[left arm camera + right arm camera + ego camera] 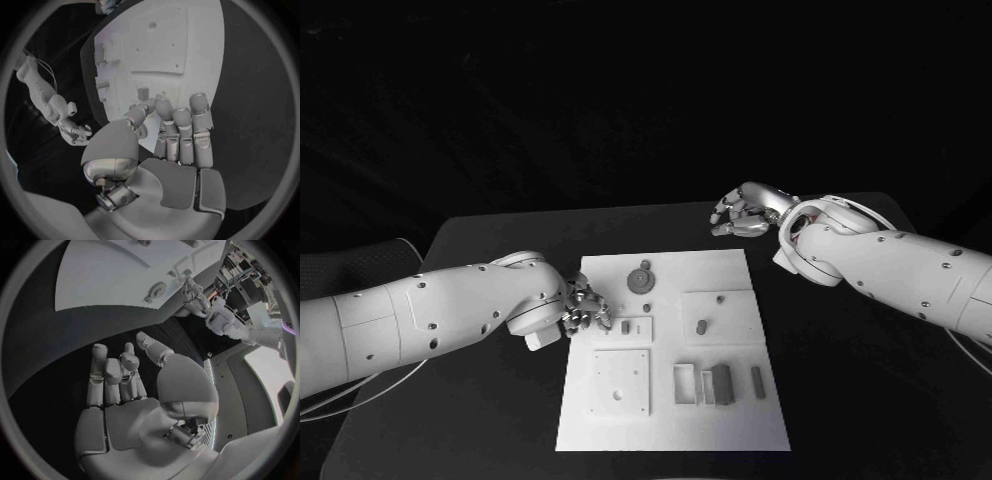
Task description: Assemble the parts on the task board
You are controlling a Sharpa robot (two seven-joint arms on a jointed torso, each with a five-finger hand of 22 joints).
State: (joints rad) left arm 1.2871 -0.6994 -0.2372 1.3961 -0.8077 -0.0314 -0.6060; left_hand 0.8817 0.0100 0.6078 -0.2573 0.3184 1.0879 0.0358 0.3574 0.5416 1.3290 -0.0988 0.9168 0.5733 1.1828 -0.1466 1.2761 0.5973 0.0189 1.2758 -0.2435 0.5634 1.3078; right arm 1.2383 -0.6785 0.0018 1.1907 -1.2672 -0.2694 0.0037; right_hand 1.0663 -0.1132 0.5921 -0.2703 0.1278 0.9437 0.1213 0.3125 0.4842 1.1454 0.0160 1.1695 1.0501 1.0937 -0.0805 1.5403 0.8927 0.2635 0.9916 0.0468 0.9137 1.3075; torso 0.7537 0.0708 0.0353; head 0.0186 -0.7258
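Head view: the white task board (672, 350) lies mid-desk (488, 235), carrying raised blocks, a round disc (642, 279) far and grey parts (720, 383) near. Left hand (580, 310) rests at its left edge, fingers (181, 130) together, perhaps holding a small part. Right hand (741, 214) hovers far right, fingers (112, 372) loosely spread, empty.

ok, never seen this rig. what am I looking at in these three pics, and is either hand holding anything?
It is a two-armed robot at a black table, each white arm ending in a silver many-fingered hand. The square picture comes from a camera on its head, looking down. The two round pictures come from fisheye cameras at the wrists, each behind its own hand.

In the middle lies the white task board, with small grey parts lying on it or standing in it.

The left hand is at the board's left edge, fingers over that edge; I cannot tell whether it holds a part. The right hand is off the board, beyond its far right corner, fingers spread, holding nothing.
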